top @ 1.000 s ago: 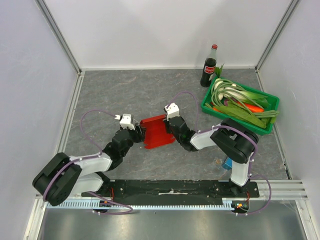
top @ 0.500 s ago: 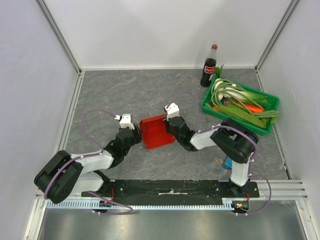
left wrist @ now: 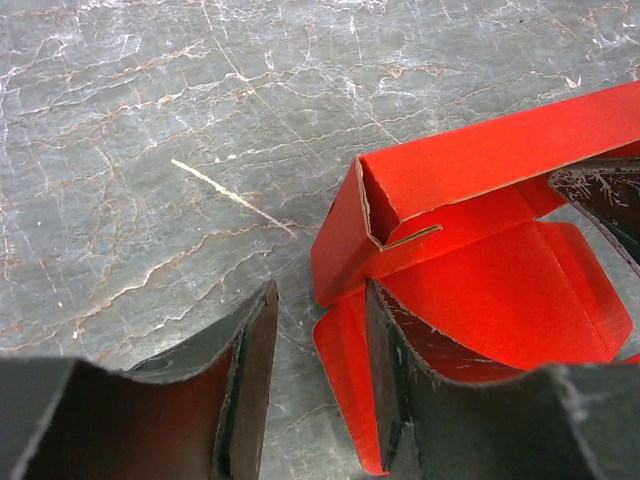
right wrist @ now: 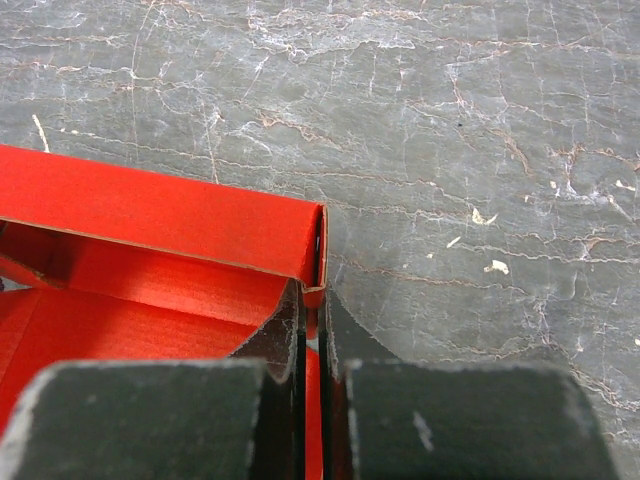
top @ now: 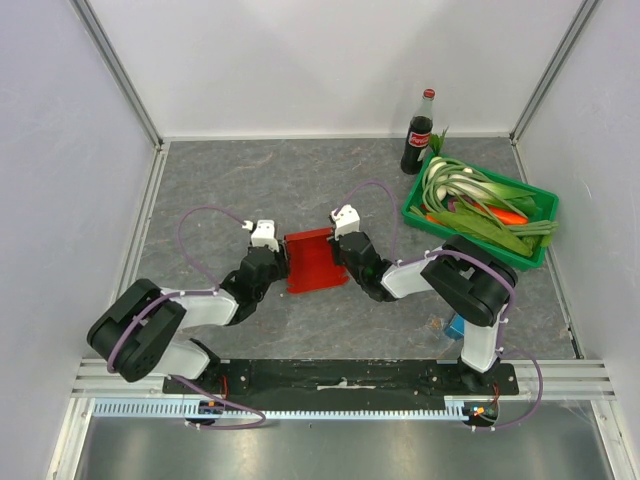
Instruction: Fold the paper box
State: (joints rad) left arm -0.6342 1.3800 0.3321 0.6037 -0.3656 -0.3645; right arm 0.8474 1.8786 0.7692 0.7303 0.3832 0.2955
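Cardboard pinned from one side was what we saw: the paper box [top: 312, 262], bright red and half formed, lay at the centre of the grey worktop [top: 250, 180] between both arms. The right hand [top: 336, 254] had its fingers pressed together on the thin wall at the box's corner. We judged that this pinch held the wall upright and anchored the sheet. The left hand [left wrist: 320, 295] stood spread, one finger [left wrist: 390, 340] over a low flap at the sheet's edge, gripping nothing. We took it to be lining up on that flap to fold it. Well apart, in the upper right of the overhead frame, a cola bottle [top: 419, 132] stood beside a green crate [top: 416, 216] of leeks. A blue box [top: 455, 326] lay by the right arm's base. None of them blocked the folding.
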